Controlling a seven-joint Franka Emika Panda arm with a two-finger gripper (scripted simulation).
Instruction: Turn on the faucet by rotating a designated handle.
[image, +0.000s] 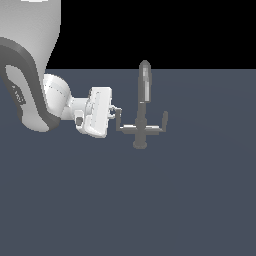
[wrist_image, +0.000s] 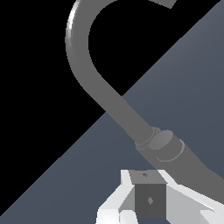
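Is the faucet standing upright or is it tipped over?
Upright. In the exterior view the faucet stands on its round base on the floor, with the spout rising straight up and its crossbar level. The gripper is at the handle.

The white arm (image: 30, 75) reaches in from the exterior view's left, wrist bent level, its hand (image: 116, 116) pointing sideways toward the exterior view's right with the fingers (image: 113, 111) apparently close together, though too small to judge.

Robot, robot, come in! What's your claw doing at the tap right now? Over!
Gripper at the handle, on the faucet's exterior-view left. Grip: cannot tell. Twin lever untouched. Nothing in the way.
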